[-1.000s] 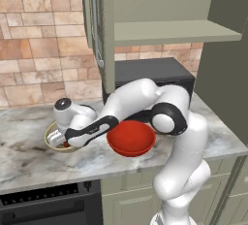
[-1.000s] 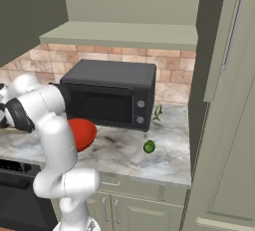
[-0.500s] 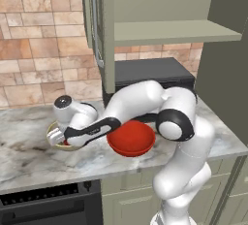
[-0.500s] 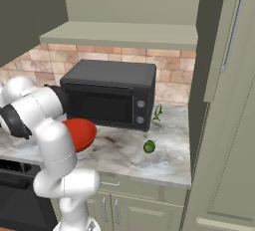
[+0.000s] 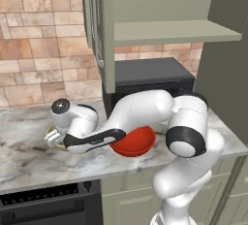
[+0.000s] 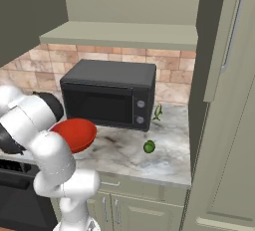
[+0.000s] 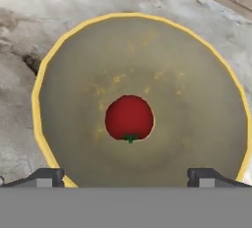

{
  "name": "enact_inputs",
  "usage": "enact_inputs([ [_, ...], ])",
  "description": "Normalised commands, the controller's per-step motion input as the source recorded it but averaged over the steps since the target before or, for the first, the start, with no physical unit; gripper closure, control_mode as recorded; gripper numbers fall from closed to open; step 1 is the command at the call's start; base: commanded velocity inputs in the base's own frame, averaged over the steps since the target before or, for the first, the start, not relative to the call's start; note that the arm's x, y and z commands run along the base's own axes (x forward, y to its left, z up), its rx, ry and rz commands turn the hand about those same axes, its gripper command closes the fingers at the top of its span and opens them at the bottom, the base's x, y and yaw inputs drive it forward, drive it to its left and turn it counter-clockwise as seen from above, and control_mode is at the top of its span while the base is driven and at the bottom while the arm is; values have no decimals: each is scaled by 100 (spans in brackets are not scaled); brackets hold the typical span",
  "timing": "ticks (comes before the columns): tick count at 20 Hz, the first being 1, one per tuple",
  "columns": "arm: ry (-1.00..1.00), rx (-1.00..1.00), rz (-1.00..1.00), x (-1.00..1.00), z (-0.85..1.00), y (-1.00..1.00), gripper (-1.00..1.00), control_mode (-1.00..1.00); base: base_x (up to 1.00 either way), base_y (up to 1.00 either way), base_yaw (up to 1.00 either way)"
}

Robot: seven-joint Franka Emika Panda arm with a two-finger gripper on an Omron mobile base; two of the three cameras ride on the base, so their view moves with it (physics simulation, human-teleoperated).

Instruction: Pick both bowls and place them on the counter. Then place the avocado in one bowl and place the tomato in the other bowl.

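The tomato (image 7: 129, 117) lies at the bottom of the deep tan-olive bowl (image 7: 187, 99), which stands on the marble counter (image 7: 29, 6). My gripper (image 7: 127, 178) hangs open just above the bowl, one fingertip near each side of the rim, touching nothing. In the left base view the hand covers most of this bowl (image 5: 50, 133), with the glossy red bowl (image 5: 137, 142) to its right, partly behind my forearm. The red bowl (image 6: 75, 132) holds nothing that I can see. The avocado (image 6: 149, 147) lies on the counter (image 6: 124, 158) to the right, in front of the microwave.
A black microwave (image 6: 110, 94) stands at the back of the counter, behind the red bowl. A small green sprig (image 6: 158, 111) sits beside its right end. A tall cabinet wall (image 6: 219, 125) closes the counter's right end. An oven front (image 5: 48, 204) lies below the counter edge.
My hand stays over the tan-olive bowl while the elbow has swung right and lower. Neither bowl has moved, nor has the avocado.
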Motion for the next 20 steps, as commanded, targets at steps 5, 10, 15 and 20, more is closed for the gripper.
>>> enact_inputs([
  [5, -14, 0, 0, -47, 36, -10, -100, -100, 0, 0, 0],
  [10, -2, 0, 0, -44, 36, -42, -100, -100, 0, 0, 0],
  [15, 0, 0, 0, -35, 45, -55, -100, -100, 0, 0, 0],
  [20, -3, 2, 0, -32, 25, -73, -100, -100, 0, 0, 0],
])
